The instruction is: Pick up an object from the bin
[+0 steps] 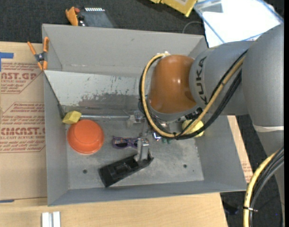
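My gripper (pixel 140 134) hangs under the arm's orange cover near the middle of the bin and stands open. One fingertip (pixel 143 151) rests at the right end of a black oblong block (pixel 120 170) that lies slanted near the front wall. The other fingertip (pixel 135 118) is close to the back wall. A small purple thing (pixel 123 142) lies on the floor just left of the gap between the fingers, with nothing gripped.
An orange upturned cup (pixel 85 136) sits at the left of the bin, and a small yellow piece (pixel 72 117) lies behind it by the back wall. The arm and its cables cover the bin's right half.
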